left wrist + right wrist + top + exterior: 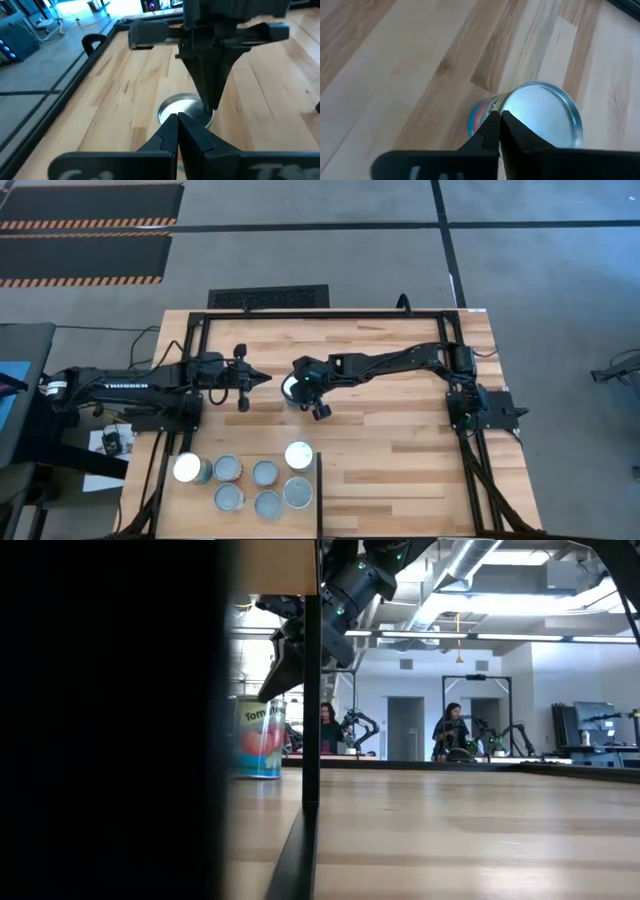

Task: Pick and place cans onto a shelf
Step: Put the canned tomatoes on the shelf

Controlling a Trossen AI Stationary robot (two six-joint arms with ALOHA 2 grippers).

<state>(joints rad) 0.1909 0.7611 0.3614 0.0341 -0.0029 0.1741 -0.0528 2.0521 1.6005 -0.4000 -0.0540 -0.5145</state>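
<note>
- The right gripper (pixel 297 387) hangs over the middle of the table (pixel 400 440), directly above a lone can (pixel 540 120); its fingers are pressed together at the tips and hold nothing.
- In the right wrist view the closed tips sit over the near edge of the can's silvery lid, with the coloured label showing just beneath them; the can stands upright, its long axis vertical, so it lies straight below the tool and slightly ahead of it.
- The left gripper (pixel 262 380) points toward the same can from the other side, close but apart from it; its fingers are also shut and empty; in the left wrist view the lid (pixel 185 107) lies just beyond its tips, with the right gripper coming down onto it from above.
- Of the two, the right gripper is the nearer, being already over the lid; my judgement is that the coming move belongs to the left one, and that it must first spread its fingers wide enough to straddle the can's round body before lowering.
- The low view shows the can (pixel 259 737) standing on the tabletop beside a dark upright post, with the gripper above it.
- Seven more cans (pixel 264 473) stand grouped on the shelf (pixel 300 520) at the table's near edge, well apart from both tools; the lone can is yet to join them.
</note>
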